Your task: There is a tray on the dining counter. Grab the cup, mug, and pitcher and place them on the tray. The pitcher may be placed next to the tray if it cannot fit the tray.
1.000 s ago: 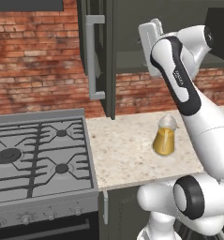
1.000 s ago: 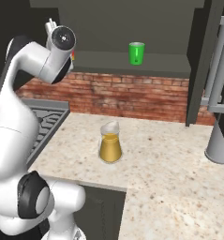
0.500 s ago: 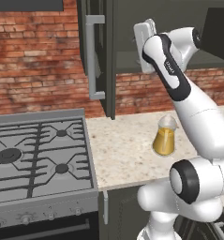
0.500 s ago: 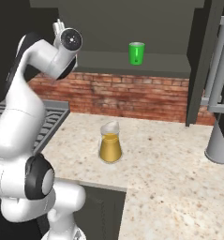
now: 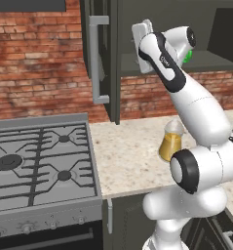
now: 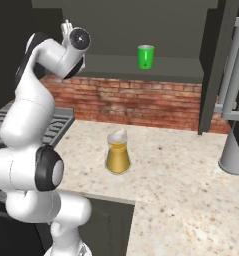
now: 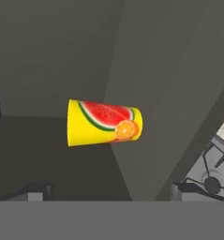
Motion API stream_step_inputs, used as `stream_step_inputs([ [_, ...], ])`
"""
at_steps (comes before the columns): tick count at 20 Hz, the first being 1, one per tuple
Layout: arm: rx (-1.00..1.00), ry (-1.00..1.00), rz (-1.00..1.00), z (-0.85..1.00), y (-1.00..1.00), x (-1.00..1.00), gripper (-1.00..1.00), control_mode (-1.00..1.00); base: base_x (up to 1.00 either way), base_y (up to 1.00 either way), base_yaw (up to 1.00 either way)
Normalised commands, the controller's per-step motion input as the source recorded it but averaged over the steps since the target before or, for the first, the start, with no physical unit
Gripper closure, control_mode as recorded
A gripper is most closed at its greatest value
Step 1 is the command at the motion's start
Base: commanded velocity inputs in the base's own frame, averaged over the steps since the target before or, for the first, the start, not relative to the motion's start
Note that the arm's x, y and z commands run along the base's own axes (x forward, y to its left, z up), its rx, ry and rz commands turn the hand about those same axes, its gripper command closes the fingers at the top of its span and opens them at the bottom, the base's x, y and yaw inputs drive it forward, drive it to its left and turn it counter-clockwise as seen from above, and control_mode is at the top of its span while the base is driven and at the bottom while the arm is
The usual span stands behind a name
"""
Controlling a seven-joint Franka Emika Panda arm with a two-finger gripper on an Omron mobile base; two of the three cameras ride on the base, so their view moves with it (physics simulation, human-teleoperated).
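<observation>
The cup (image 7: 104,123), yellow with a fruit print, stood in the corner of a dark cabinet shelf, well ahead of the tool (image 7: 106,190), whose jaws stood wide apart and held nothing. The step in hand looked like the reach for the cup; next the tool would need to advance until the cup sat between its fingertips (image 7: 36,191).

The right base view added the green mug (image 6: 145,56) on the shelf and the pitcher (image 6: 117,152) standing mid-table.
</observation>
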Motion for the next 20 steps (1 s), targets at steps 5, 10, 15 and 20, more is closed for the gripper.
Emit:
stream_step_inputs([
  [5,0.00,0.08,0.00,0.00,0.01,0.37,-1.00,-1.00,0.00,0.00,0.00],
  [10,0.00,0.04,0.00,0.00,0.12,0.36,-1.00,-1.00,0.00,0.00,0.00],
  [15,0.00,0.02,0.00,0.00,0.19,0.37,-1.00,-1.00,0.00,0.00,0.00],
  [20,0.00,0.00,0.00,0.00,0.11,0.39,-1.00,-1.00,0.00,0.00,0.00],
])
